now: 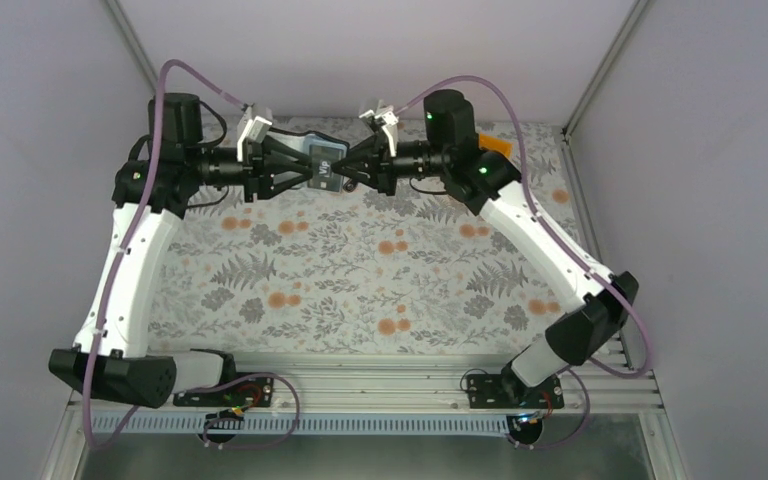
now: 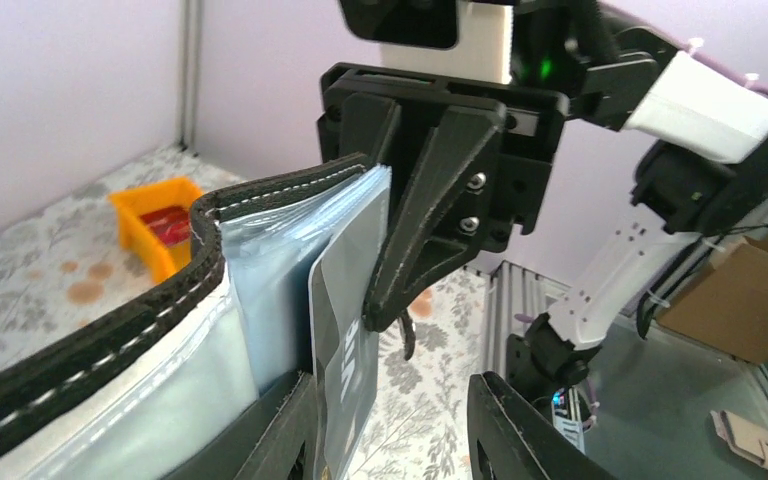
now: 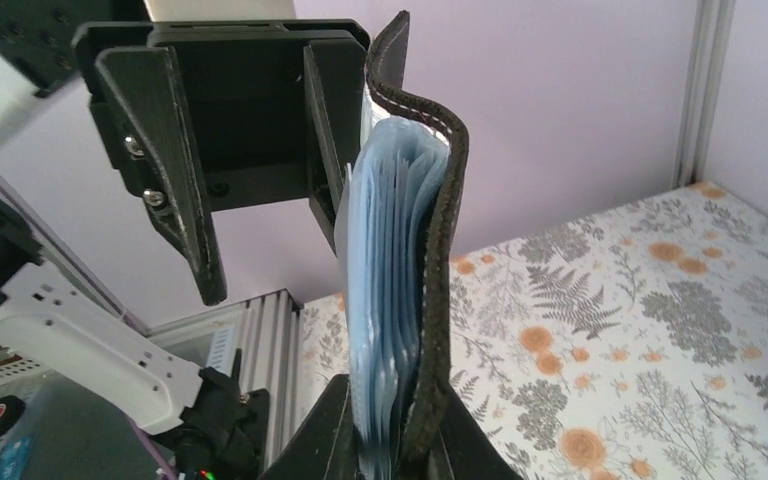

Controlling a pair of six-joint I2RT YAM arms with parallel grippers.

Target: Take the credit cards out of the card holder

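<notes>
The card holder point(image 3: 442, 250) is up in the air over the far part of the flowered worktop point(image 1: 360, 290), caught between the two arms where they meet. The right gripper point(image 3: 395, 445) is clamped tight on one edge of it, so the black stitched cover stands on end with the bluish clear sleeves point(image 3: 390, 260) fanned beside it.

The left gripper point(image 2: 395, 400) comes in from the opposite side with its jaws parted. One finger lies close against the sleeves and the other stands well clear, so it isn't squeezing anything. A greyish credit card point(image 2: 345, 330) with white lettering sits inside one of the sleeves, just beside that near finger. I can't tell whether the finger actually touches the card.

Off toward the far right corner of the worktop sits a small orange bin point(image 2: 140, 215) with a red card point(image 2: 165, 225) inside it, well apart from the holder.
</notes>
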